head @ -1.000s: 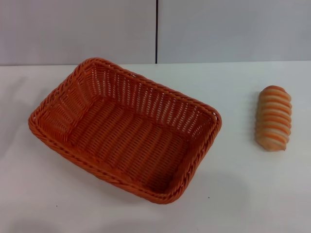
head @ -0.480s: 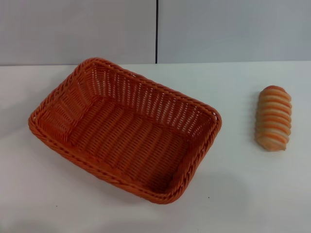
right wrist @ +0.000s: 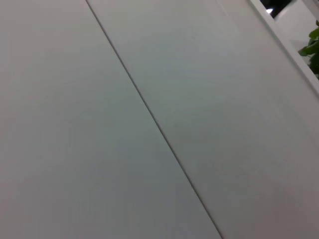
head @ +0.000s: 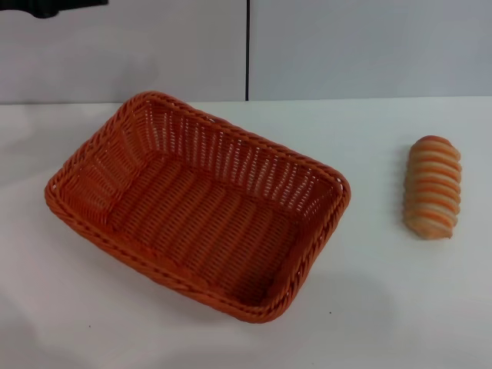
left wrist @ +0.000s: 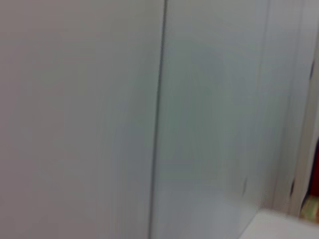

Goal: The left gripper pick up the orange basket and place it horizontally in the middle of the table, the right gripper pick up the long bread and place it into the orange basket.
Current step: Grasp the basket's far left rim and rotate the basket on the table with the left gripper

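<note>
1. Top left corner of the head view: a dark shape (head: 50, 6) pokes in from above, high over the bench's left side. It may belong to the left arm; too little shows to be sure. Left end effector: cannot tell whether spread or pressed together.
2. Orange basket (head: 196, 204): sits on the white bench (head: 369, 307), left of centre, turned at a diagonal, one short end toward the far left and the other toward the near right. Open side up, nothing inside. Nothing touches it.
3. Behind the bench: grey wall panels (head: 346, 46) with a dark vertical seam (head: 247, 50) above the basket's far rim.
4. Long bread (head: 433, 187): lies flat on the bench, well apart from the basket, on the right side, its length running near to far. Nothing grips it.
5. Right end effector: not visible in any view.
6. Left wrist view: wall panels, a seam and a white table corner at lower right.
7. Right wrist view: wall panels crossed by a slanted seam (right wrist: 154, 124).
</note>
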Available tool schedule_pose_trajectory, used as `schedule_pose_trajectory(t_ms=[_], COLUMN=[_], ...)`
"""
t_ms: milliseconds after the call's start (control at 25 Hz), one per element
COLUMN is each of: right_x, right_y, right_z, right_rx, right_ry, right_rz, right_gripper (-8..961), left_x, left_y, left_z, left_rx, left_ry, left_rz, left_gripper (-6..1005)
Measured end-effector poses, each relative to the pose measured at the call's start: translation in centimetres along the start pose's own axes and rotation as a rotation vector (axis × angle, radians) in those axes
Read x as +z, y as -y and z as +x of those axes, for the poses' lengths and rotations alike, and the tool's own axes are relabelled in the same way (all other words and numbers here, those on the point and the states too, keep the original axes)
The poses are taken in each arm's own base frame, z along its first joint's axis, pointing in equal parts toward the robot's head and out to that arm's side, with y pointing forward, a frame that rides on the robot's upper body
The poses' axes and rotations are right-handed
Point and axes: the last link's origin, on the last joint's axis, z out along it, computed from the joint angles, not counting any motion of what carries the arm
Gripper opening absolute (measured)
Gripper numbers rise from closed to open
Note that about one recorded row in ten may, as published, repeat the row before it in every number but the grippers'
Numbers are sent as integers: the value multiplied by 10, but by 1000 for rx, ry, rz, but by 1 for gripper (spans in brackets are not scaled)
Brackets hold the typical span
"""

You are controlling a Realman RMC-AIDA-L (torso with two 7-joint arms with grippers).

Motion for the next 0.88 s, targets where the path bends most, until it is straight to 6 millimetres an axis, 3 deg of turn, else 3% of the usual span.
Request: schedule_pose_trajectory(t_ms=[80,160,240,480,880], right_x=[-1,-2,-4,-6,-5], right_y=[1,1,2,4,4], right_z=[2,3,4,9,13], right_rx=[6,9,13,17,24], right_ry=[-8,-13,-20,-46,-66], right_rz=[8,12,21,35,47], right_gripper=[492,492,492,492,491], left_x=[0,17,19,44,59], left_y=[0,10,11,19,25], left_z=[0,1,0,-14,-33], left_rx=[0,18,18,28,-11], left_ry=[0,147,169,364,481], left_rz=[0,49,54,144,206], left_gripper=[771,770,770,770,769])
